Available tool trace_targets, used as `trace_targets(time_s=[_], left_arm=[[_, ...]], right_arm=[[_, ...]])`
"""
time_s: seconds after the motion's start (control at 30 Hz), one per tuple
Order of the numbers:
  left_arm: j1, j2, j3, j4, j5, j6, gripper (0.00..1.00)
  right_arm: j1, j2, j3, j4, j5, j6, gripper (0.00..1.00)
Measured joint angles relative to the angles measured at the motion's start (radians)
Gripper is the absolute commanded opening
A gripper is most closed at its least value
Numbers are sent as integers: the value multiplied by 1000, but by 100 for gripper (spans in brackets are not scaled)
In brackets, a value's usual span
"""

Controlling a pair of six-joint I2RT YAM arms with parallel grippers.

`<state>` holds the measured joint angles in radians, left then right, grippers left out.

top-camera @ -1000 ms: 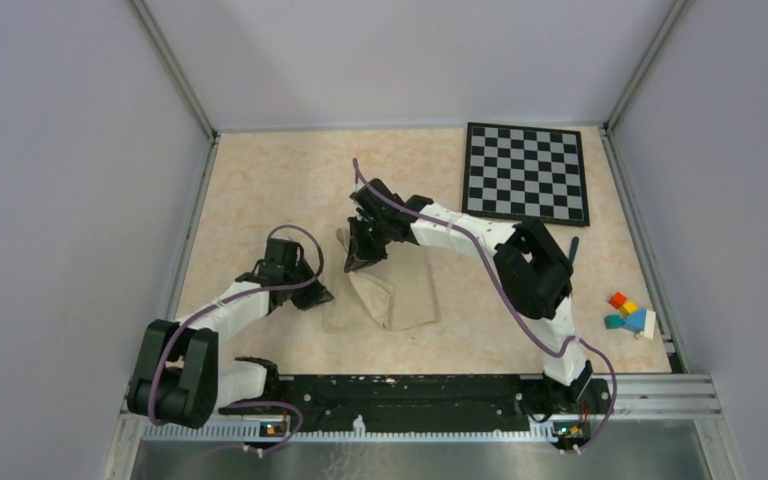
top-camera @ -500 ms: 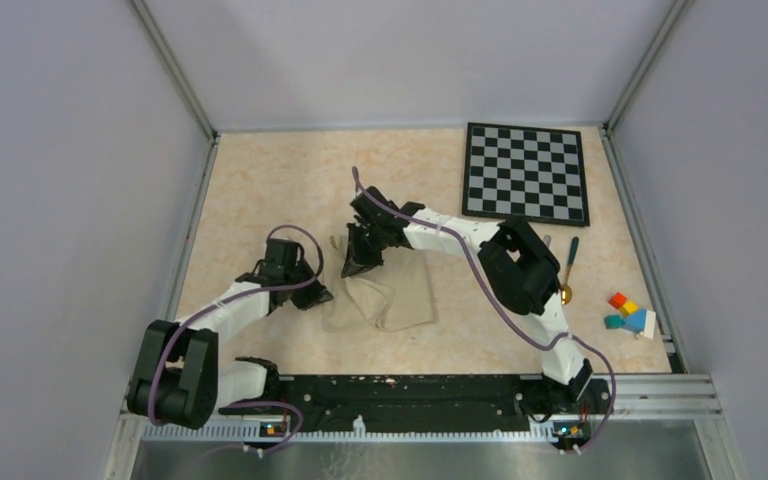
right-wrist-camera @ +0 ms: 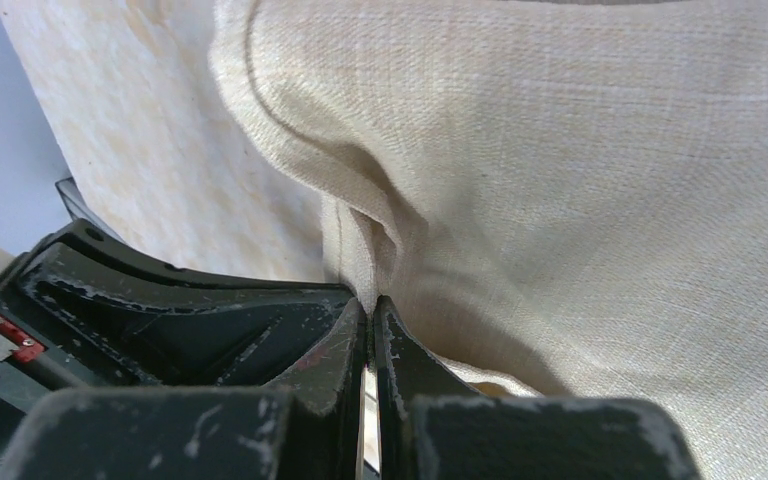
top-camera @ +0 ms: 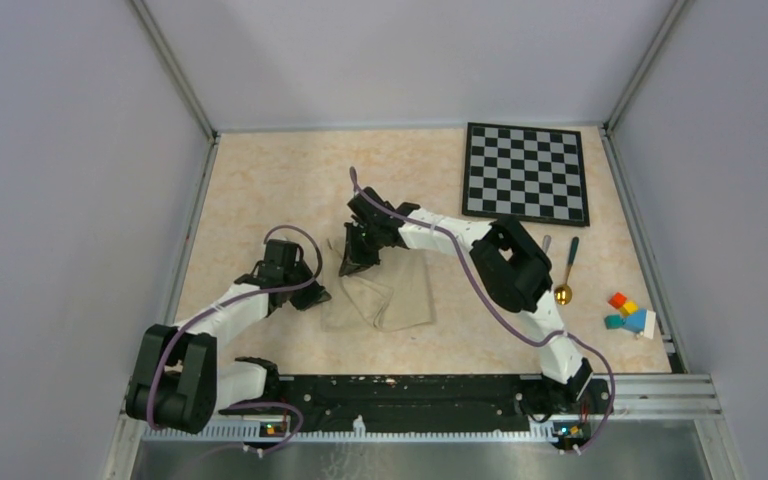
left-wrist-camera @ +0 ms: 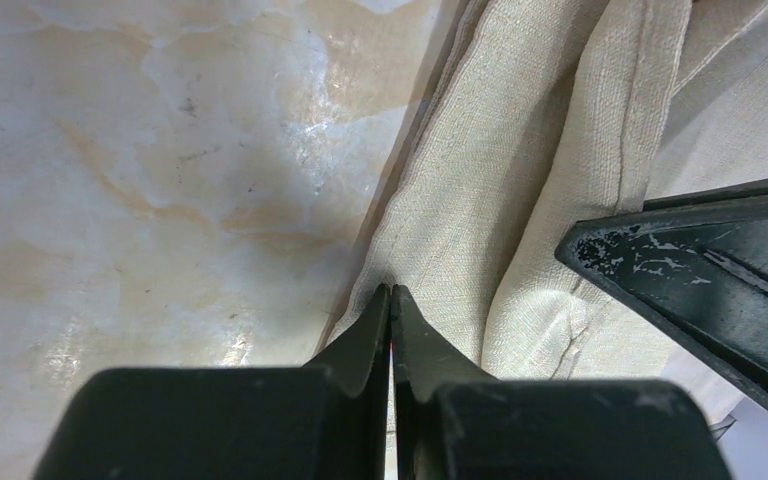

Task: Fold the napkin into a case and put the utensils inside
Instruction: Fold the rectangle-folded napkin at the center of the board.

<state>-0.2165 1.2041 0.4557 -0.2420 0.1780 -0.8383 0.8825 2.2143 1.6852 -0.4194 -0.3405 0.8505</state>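
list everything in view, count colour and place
beige cloth napkin: one, tan, partly folded, centre of table
black-and-white checkered board: one, far right corner
spoon with gold bowl and dark handle: one, right side, nearer than the board
silver knife: one, mostly hidden behind right arm
small coloured blocks: cluster, red, orange, teal, blue, right edge
marbled beige table: one, under everything
left gripper: black, shut on napkin's left edge
right gripper: black, shut on napkin's far fold

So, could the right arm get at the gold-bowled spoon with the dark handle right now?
Probably not yet: the right gripper is shut on the beige cloth napkin. The spoon lies uncovered beside that arm's elbow, reachable after release.
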Motion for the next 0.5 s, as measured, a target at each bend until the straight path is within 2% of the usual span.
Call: trace_targets(time_s=[0.23, 0.33, 0.37, 0.4, 0.43, 0.47, 0.5], left_arm=[[0, -5, -5, 6, 1, 0, 4], [0, -10, -5, 2, 0, 1, 5], [0, -16, -5, -8, -3, 2, 7], [0, -25, -5, -21, -8, 3, 9], [0, -33, -5, -32, -11, 4, 10], [0, -46, -5, -48, -16, 4, 12], [0, -61, -5, -64, -23, 4, 16]], right_arm=[[-2, 12, 19, 19, -10, 2, 2], [-9, 35, 26, 41, -65, 6, 20], [-10, 43, 26, 50, -83, 4, 32], [-13, 51, 26, 53, -95, -2, 49], [-14, 53, 26, 53, -100, -2, 58], [-16, 54, 23, 51, -103, -10, 74], [-19, 50, 19, 56, -107, -20, 77]])
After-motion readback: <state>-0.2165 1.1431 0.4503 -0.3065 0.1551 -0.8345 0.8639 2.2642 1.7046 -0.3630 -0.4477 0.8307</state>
